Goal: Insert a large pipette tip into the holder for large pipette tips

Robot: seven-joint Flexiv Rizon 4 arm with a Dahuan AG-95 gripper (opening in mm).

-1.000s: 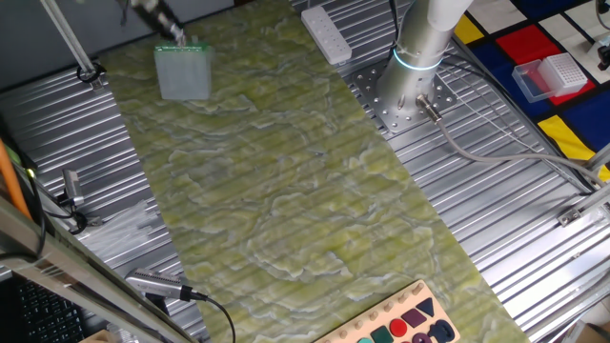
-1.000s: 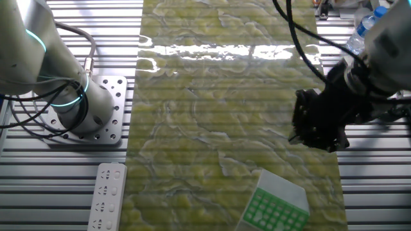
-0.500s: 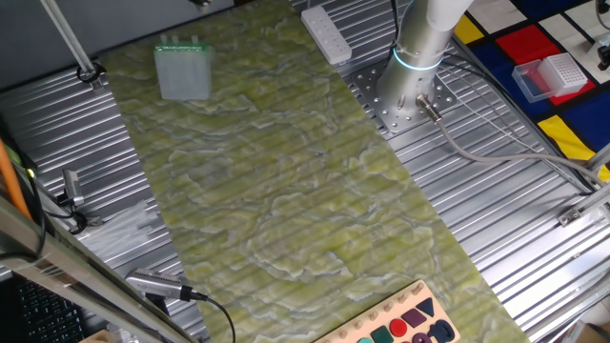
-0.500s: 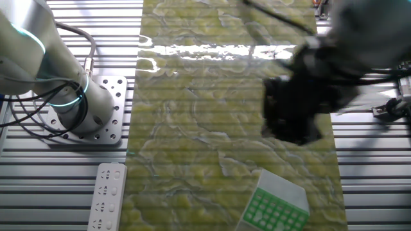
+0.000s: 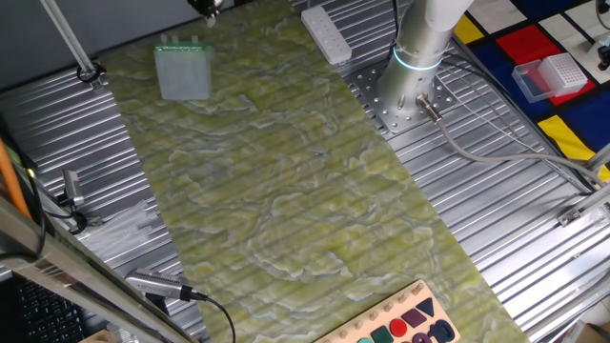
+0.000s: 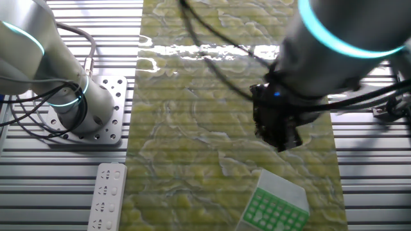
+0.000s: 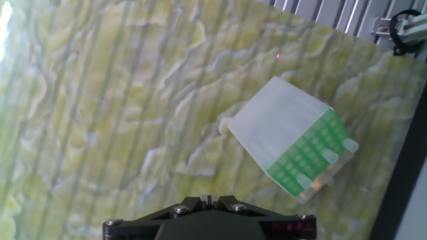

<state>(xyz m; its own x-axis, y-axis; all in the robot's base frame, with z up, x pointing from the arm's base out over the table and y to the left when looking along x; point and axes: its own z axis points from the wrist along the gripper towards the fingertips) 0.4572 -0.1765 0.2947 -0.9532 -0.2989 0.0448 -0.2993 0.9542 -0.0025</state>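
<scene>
The holder for large pipette tips (image 5: 183, 71), a pale box with a green gridded top, stands on the green marbled mat at the far left. It also shows in the other fixed view (image 6: 276, 205) and in the hand view (image 7: 293, 140), where a few pale tip ends stick up from its green grid. No loose large pipette tip shows. My gripper (image 6: 279, 131) hangs above the mat, well apart from the holder, and only just shows at the top edge of one fixed view (image 5: 206, 5). In the hand view the gripper (image 7: 208, 198) has its jaws close together with only a thin slit, and nothing shows between them.
A white power strip (image 5: 327, 35) lies by the robot base (image 5: 416, 57). A white gridded box (image 5: 551, 74) sits far right on coloured panels. A wooden board with coloured shapes (image 5: 400, 324) is at the mat's near end. Ribbed metal flanks the mat.
My gripper has shifted a little, still high over the mat. The holder has not moved.
</scene>
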